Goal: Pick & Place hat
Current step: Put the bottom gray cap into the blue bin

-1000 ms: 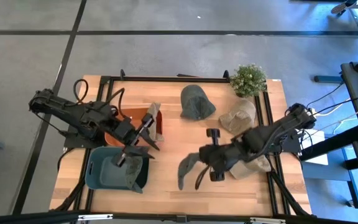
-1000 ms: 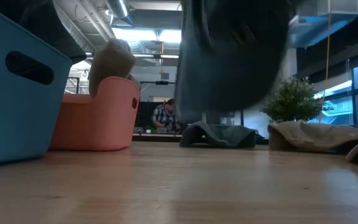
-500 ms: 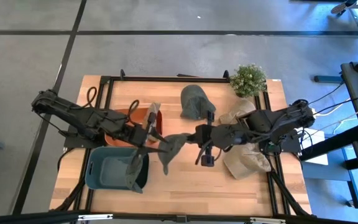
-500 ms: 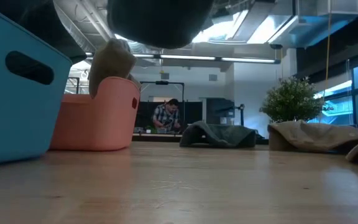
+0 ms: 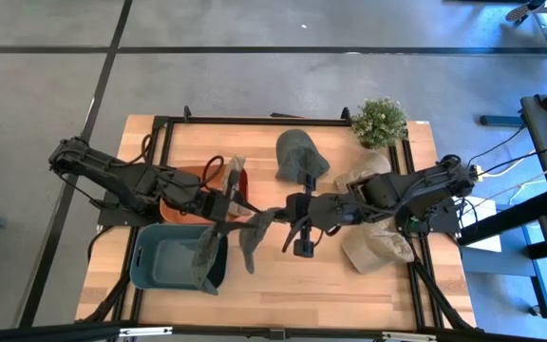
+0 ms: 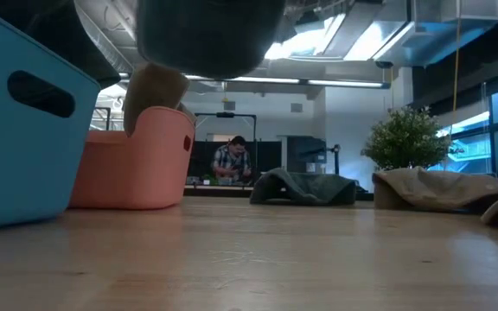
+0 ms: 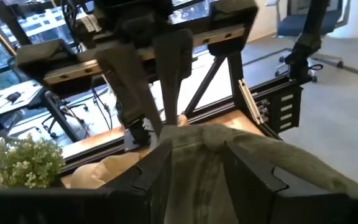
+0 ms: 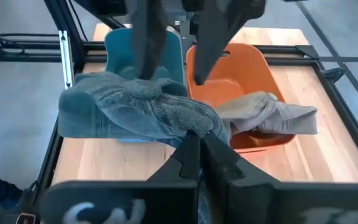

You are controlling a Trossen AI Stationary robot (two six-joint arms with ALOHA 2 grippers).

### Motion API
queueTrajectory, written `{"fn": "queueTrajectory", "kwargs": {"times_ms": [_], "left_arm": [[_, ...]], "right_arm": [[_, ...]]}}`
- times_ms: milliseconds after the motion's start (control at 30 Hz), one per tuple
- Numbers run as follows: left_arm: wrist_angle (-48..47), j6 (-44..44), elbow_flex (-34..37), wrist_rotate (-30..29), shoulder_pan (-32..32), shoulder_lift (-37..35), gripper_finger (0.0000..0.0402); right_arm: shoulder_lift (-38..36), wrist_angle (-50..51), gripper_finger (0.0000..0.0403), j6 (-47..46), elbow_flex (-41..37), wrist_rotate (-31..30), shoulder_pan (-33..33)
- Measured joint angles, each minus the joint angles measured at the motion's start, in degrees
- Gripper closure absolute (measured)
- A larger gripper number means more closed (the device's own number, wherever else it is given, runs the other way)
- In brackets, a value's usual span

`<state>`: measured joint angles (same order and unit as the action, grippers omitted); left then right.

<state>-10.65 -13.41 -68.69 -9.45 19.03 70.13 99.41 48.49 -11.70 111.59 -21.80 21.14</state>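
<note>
A grey-green hat hangs in the air between my two grippers, above the table's middle; it is the dark blur at the top of the low view. My right gripper reaches in from the table's right and is shut on the hat. My left gripper comes from the left, open, one finger on each side of the hat's other end. My right gripper pinches a bunched fold of the hat's edge between its two fingers, coming at a downward slant from the table's right. The hat is lifted clear of the table and sags below the fingers. My left gripper stands around the hat; whether its fingers touch it cannot be told.
A teal bin with an olive hat over its rim sits near left, an orange bin with a beige hat behind it. A dark hat, two beige hats and a plant lie right.
My right gripper has lifted the hat from near the table's near edge and carried it up and toward the left, to my left gripper. The hat has risen nearly out of the low view. My left gripper has moved a little right, so that its fingers now stand around the hat.
</note>
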Motion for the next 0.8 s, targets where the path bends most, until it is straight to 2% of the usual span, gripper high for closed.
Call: {"fn": "queueTrajectory", "kwargs": {"times_ms": [233,400,800], "left_arm": [[-1.6,0.5,0.0,2.6,0.8,0.3,0.0222],[-2.0,0.7,0.0,-0.6,0.8,1.2,0.0205],[-1.6,2.3,0.0,-1.8,0.8,2.1,0.0220]], "right_arm": [[0.5,-1.4,0.0398,-0.6,0.0,0.4,-0.7],[0.5,-2.4,0.0398,-1.8,0.0,0.4,-1.0],[1.5,-1.9,0.0398,-1.6,0.0,0.4,-1.3]]}}
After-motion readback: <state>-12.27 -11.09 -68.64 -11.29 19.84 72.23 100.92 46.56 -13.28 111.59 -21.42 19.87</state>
